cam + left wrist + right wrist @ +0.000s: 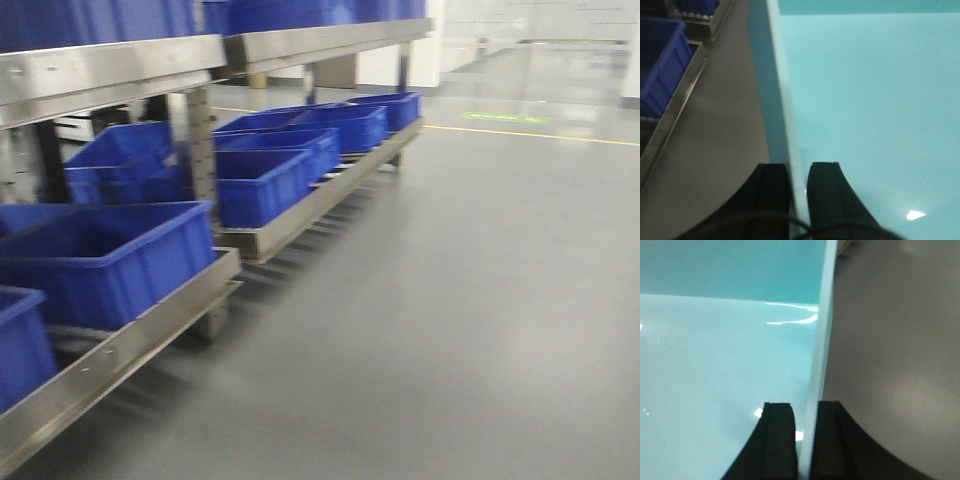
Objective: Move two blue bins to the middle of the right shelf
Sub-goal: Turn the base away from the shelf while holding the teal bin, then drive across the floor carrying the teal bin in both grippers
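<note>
**While Both Grippers Pinch a Teal Tub, Blue Bins Sit on the Shelves**

Where the front view looks down the room, the floor [450,300] is grey, smooth and a little shiny. A thin yellow line [530,135] runs across it far back, and a green mark [505,118] lies just past that line. The picture is a bit blurry.

Long steel shelves [150,335] stand on the left side. Many blue bins [105,260] sit in a row on the low shelf, one after the other, going away from the camera. More blue bins sit on the shelf above. All of them look alike, so it cannot be told which two belong to the job.

The left gripper [799,169] has its two black fingers pressed on a thin wall of a teal tub [865,100], one finger on each side. Grey floor, a steel rail and two blue bins show beside it.

The right gripper [805,407] pinches a thin wall of the teal tub [715,365] the same way. Grey floor lies on the outer side.
</note>
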Controlling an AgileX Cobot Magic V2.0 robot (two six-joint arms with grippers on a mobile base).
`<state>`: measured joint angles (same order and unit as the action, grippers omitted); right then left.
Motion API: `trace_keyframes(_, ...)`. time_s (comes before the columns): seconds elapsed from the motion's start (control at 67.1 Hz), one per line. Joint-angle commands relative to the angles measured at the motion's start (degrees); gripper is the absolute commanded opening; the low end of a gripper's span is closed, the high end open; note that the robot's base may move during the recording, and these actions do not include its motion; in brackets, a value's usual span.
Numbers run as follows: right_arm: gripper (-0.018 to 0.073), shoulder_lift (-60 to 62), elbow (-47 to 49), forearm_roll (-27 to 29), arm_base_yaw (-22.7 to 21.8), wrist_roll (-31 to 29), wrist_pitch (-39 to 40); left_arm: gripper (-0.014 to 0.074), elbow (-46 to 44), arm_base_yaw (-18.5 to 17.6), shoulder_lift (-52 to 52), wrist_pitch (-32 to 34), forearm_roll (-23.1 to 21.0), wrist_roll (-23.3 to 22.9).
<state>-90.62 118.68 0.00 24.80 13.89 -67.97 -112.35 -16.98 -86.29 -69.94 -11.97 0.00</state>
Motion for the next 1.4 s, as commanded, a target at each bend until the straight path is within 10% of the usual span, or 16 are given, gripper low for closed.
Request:
trace_keyframes(0.0,-0.0153,0.6,0.7,-0.7,-0.2,-0.9,2.9,-0.0111,-0.9,0.0,1.0,1.0,-2.7,0.8)
trace_keyframes(1.386,-0.0153,0.6,0.7,-0.7,-0.2,-0.9,2.9,-0.0111,-0.9,0.0,1.0,1.0,-2.7,0.8)
